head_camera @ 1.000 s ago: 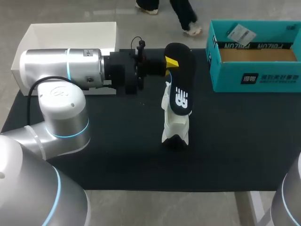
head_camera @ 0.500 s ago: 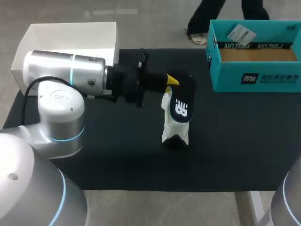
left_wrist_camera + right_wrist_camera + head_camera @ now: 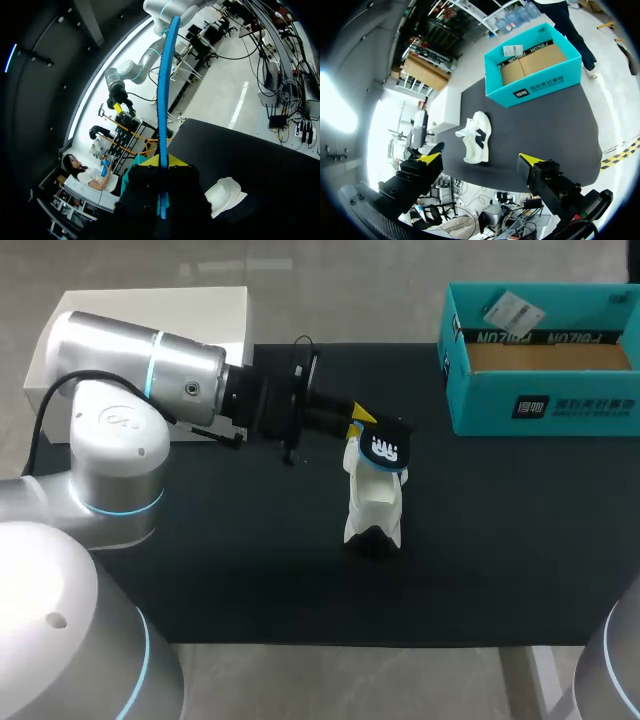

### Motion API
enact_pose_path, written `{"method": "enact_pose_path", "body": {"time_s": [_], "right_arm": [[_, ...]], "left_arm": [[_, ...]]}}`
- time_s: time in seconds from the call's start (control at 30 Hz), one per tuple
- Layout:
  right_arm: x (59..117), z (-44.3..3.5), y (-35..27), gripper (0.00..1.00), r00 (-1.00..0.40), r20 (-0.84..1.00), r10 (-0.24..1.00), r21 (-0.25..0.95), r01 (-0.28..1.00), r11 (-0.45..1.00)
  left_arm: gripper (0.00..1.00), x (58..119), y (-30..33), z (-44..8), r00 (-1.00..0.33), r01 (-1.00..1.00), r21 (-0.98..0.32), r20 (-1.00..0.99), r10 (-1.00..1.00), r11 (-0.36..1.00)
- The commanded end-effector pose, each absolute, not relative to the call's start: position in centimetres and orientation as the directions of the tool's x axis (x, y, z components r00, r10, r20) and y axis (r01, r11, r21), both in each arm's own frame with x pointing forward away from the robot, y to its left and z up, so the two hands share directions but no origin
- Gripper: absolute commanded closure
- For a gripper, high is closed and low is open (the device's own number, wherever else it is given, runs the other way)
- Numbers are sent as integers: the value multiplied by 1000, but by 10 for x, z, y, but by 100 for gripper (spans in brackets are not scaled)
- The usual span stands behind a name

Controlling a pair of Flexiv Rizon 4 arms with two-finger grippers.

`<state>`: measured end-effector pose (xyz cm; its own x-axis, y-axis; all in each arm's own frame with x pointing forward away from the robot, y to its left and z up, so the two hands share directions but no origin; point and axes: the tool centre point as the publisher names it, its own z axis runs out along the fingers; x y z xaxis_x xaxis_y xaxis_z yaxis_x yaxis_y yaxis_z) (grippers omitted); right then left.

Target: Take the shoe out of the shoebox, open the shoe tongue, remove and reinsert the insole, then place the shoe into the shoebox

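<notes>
A white shoe (image 3: 371,504) stands on the black mat (image 3: 250,560) near its middle. My left gripper (image 3: 356,424) comes in from the left and is shut on a black insole (image 3: 386,449) with a white logo. The insole tilts down over the shoe's opening. In the left wrist view the insole (image 3: 163,100) shows edge-on as a blue strip between the yellow fingertips (image 3: 175,161), with the shoe (image 3: 226,194) just beside them. My right gripper (image 3: 480,160) hangs high above the table, open and holding nothing, looking down on the shoe (image 3: 476,136).
The teal shoebox (image 3: 545,405) stands open at the mat's back right corner, also seen in the right wrist view (image 3: 540,82). A white box stands at the back left, behind my left arm (image 3: 140,365).
My left arm has swung the insole from steeply upright down to a flatter tilt, bringing its end onto the shoe's opening. The shoe has stayed in place.
</notes>
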<state>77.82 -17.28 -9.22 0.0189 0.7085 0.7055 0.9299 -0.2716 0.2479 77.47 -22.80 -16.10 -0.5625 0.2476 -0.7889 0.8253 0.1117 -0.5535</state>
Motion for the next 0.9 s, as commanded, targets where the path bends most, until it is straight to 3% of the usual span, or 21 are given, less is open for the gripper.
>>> {"method": "enact_pose_path", "body": {"time_s": [0.03, 0.23, 0.9], "right_arm": [[777, -92, -172, 0, 21, 704, 710, 247, 930, -273], [777, -92, -172, 0, 21, 704, 710, 247, 930, -273], [777, -92, -172, 0, 21, 704, 710, 247, 930, -273]], "left_arm": [[100, 773, -224, -186, -700, 706, -703, -673, 238, 84], [100, 765, -219, -210, -691, 713, -698, -682, 241, 68], [100, 760, -222, -211, -699, 706, -706, -679, 224, 63]]}}
